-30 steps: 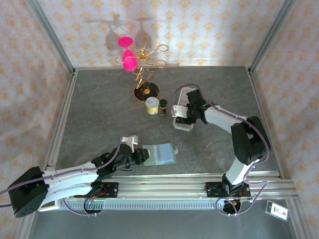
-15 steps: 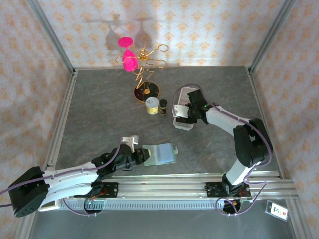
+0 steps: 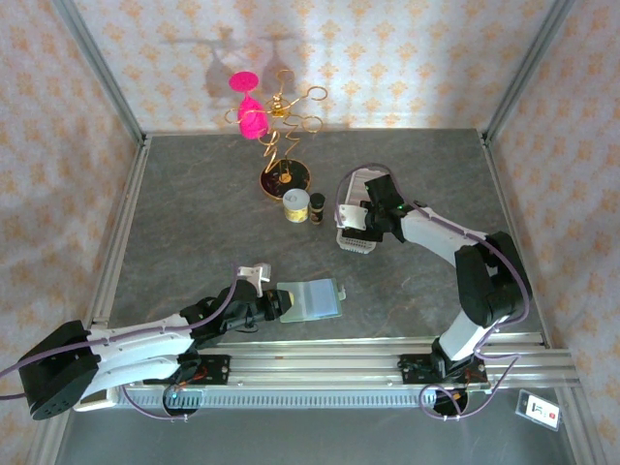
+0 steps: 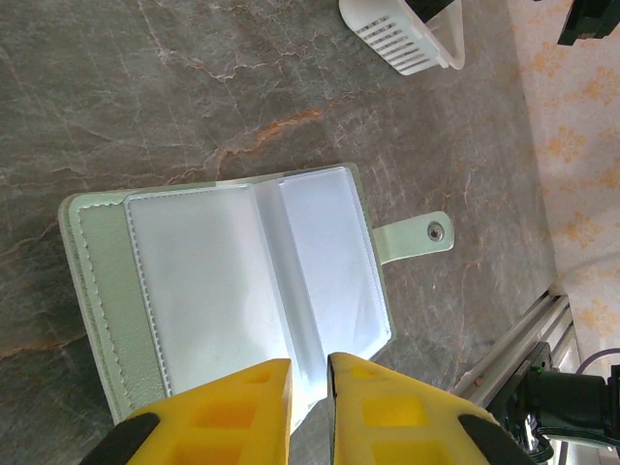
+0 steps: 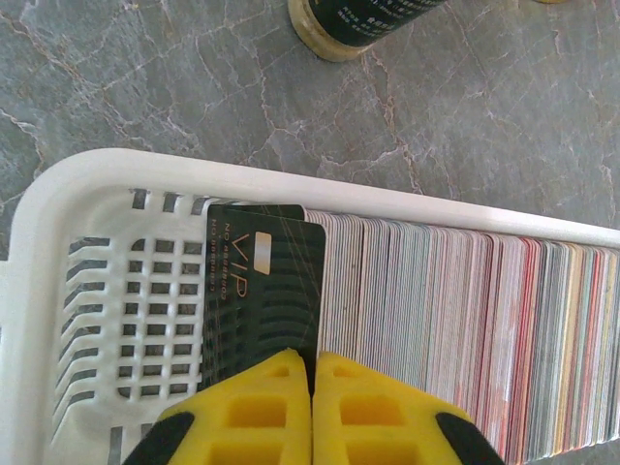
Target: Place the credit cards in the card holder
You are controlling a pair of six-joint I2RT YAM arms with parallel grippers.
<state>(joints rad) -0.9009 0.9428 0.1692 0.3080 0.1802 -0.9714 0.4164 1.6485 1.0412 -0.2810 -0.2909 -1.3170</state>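
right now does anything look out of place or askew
Only one thing: a dark VIP card leans away from the packed row of credit cards in the white basket, pinched in the right jaws. Nothing spilled.

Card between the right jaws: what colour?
The card is black with gold VIP lettering, clearest in the right wrist view.

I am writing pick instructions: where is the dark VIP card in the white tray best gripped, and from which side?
Probably by its free upper edge, from above, one finger per face. The dark VIP card ends the packed row, its face toward the empty part of the white tray, leaving finger room. The right gripper pinches there.
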